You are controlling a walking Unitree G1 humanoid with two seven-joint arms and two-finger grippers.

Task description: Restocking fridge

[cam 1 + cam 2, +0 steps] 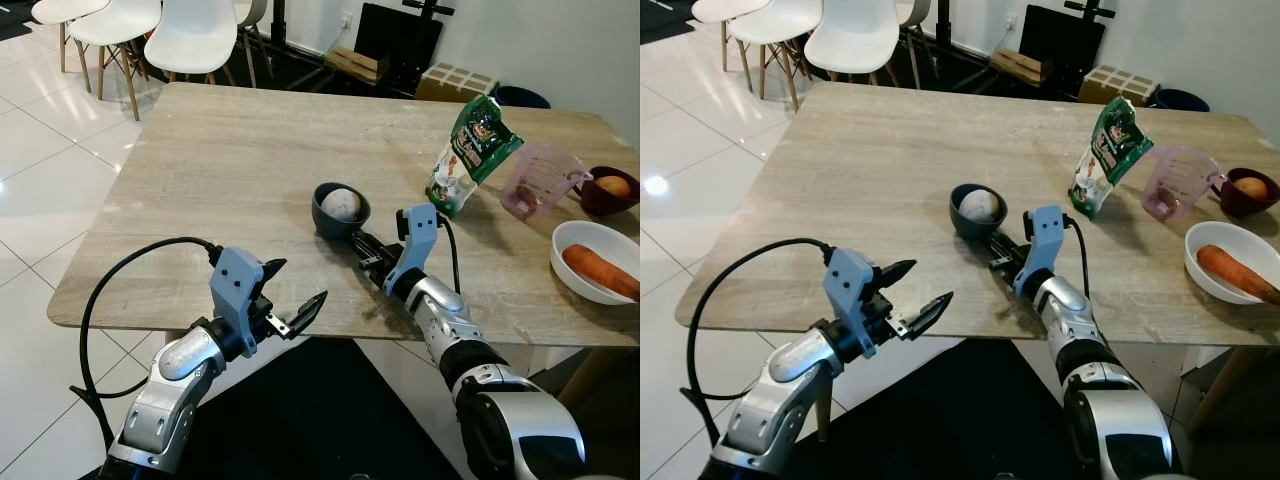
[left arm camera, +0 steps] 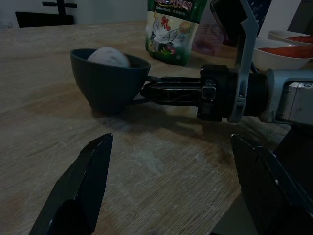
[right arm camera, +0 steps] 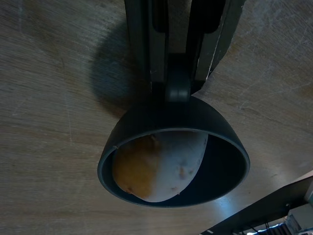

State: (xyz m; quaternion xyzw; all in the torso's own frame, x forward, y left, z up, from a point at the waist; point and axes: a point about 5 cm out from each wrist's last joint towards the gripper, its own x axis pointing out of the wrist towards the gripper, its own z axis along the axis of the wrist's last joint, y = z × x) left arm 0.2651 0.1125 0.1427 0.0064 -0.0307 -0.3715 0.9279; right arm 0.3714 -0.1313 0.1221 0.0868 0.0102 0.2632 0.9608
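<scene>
Where the near edge of the wooden table (image 1: pixel 230 170) ends, the left gripper (image 1: pixel 290 300) hovers just off it with its two black fingers spread apart and nothing between them, a black cable (image 1: pixel 120 275) looping from its blue wrist mount. Ahead of that gripper and to its right, the right gripper (image 1: pixel 358 240) lies low over the tabletop, its fingers reaching forward and closed on the handle of a dark grey bowl (image 1: pixel 335 215). In the right wrist view the finger ends meet at the handle on the bowl's wall. The bowl stands on the table just beyond the right gripper's fingertips and holds one pale potato (image 3: pixel 156 166) with a yellowish-brown patch on one side, which rests against the bowl's inner wall.

Beyond the right gripper and to its right, a green snack bag (image 1: pixel 470 155) stands upright, leaning slightly. Right of the bag sits a clear pinkish measuring cup (image 1: pixel 540 180), then a small dark red bowl (image 1: pixel 605 200) with an orange-yellow fruit in it. Nearer than those, well to the right of the gripper, a white bowl (image 1: pixel 580 250) holds a carrot (image 1: pixel 600 270). Past the table's far edge stand white chairs (image 1: pixel 190 40) on the tiled floor, and cardboard boxes (image 1: pixel 455 80) against the wall.
</scene>
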